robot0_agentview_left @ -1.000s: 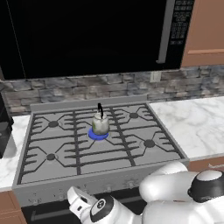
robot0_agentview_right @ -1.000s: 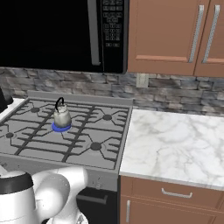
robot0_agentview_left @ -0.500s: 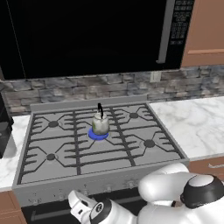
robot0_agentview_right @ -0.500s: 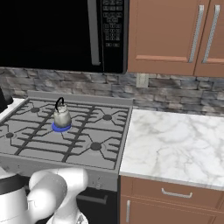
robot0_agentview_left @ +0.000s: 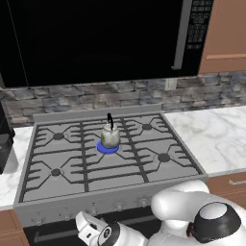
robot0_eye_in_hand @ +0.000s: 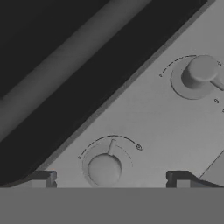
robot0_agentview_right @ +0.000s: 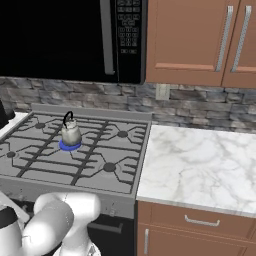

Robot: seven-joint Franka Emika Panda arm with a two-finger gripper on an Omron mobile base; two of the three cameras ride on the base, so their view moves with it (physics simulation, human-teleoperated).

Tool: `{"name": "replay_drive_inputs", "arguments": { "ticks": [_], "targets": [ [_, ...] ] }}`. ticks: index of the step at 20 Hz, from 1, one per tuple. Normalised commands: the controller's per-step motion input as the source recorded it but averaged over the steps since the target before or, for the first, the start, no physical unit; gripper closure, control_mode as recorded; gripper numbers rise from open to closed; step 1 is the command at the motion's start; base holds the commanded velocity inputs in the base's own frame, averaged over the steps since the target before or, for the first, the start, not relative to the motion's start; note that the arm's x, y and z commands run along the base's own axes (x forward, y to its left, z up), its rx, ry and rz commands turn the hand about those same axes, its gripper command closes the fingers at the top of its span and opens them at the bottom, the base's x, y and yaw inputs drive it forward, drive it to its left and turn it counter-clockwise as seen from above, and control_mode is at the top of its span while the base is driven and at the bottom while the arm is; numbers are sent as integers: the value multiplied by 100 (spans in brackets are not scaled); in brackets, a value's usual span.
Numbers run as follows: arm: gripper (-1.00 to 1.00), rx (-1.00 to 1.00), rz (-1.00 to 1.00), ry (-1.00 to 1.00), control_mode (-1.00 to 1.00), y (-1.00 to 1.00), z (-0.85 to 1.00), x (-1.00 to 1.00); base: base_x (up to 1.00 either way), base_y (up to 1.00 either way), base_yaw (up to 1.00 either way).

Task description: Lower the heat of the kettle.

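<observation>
Silvery-grey, the kettle [robot0_agentview_left: 110, 136] sits on the stove's [robot0_agentview_left: 67, 185] centre burner, blue flame ring under it, so you haven't lowered the heat yet. Your gripper [robot0_eye_in_hand: 109, 179] is low at the front panel, fingers wide apart, empty, straddling a knob [robot0_eye_in_hand: 104, 169]; grip and turn remain. Marble counter [robot0_agentview_right: 200, 165] lies right, microwave [robot0_agentview_left: 96, 43] above, brick wall behind.

Kettle [robot0_agentview_left: 110, 136] on the stove's [robot0_agentview_left: 72, 192] centre burner; gripper [robot0_eye_in_hand: 109, 180] before a front-panel knob [robot0_eye_in_hand: 105, 169].
</observation>
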Motion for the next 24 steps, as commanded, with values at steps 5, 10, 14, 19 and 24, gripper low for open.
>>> {"name": "replay_drive_inputs", "arguments": {
  "ticks": [5, 10, 14, 19, 24],
  "targets": [
    [-100, 2, 0, -8, -100, 0, -15, 14, 0, 0, 0],
    [-100, 3, 0, -7, -100, 0, -3, 10, 0, 0, 0],
    [-100, 4, 0, -6, -100, 0, -1, 15, 0, 0, 0],
    [100, 3, 0, -4, -100, 0, 0, 13, 0, 0, 0],
    [100, 0, 0, -1, -100, 0, 0, 4, 0, 0, 0]
  ]
}}
